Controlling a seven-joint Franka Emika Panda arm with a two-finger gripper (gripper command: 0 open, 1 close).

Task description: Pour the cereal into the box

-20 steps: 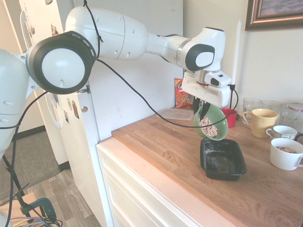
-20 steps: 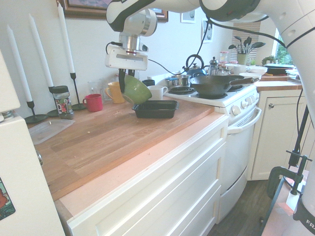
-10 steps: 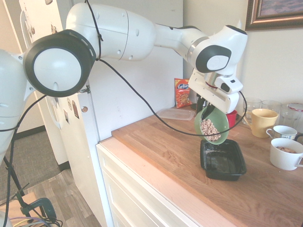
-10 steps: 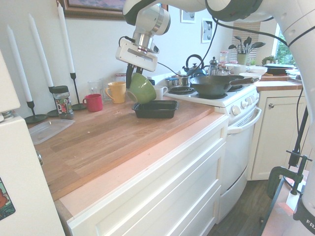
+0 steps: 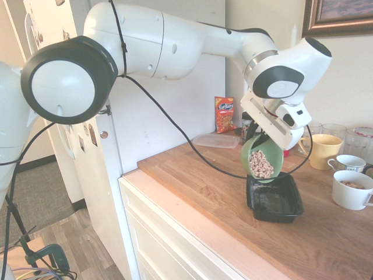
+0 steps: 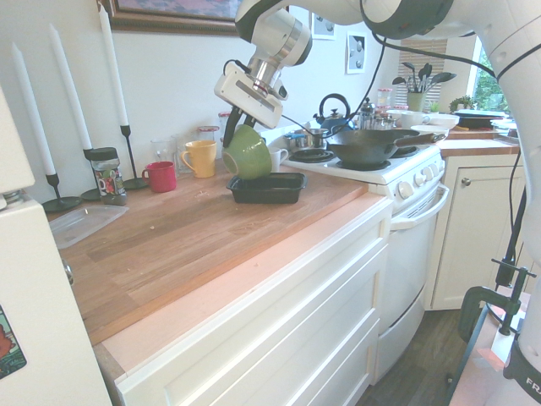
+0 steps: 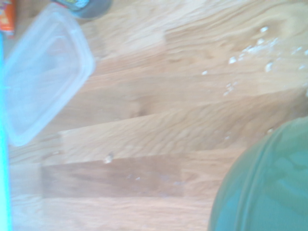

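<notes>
A green bowl hangs steeply tilted over the far end of the box, a shallow black tray on the wooden counter. The cereal, pale tan rings, lies heaped inside the tipped bowl near its lower rim. My gripper is shut on the bowl's upper rim. From the other side the bowl's green outside shows just above the box, with the gripper at its top edge. The wrist view shows part of the bowl's outside.
A clear flat container and an orange-red snack packet stand behind on the counter. A yellow mug, white cups, glasses and a red cup line the wall. Candlesticks stand at the counter's far end, a stove beyond the box.
The arm has swung further along the counter toward the box and turned the wrist, so the bowl tilts more and its cereal has slid toward the lower rim.
</notes>
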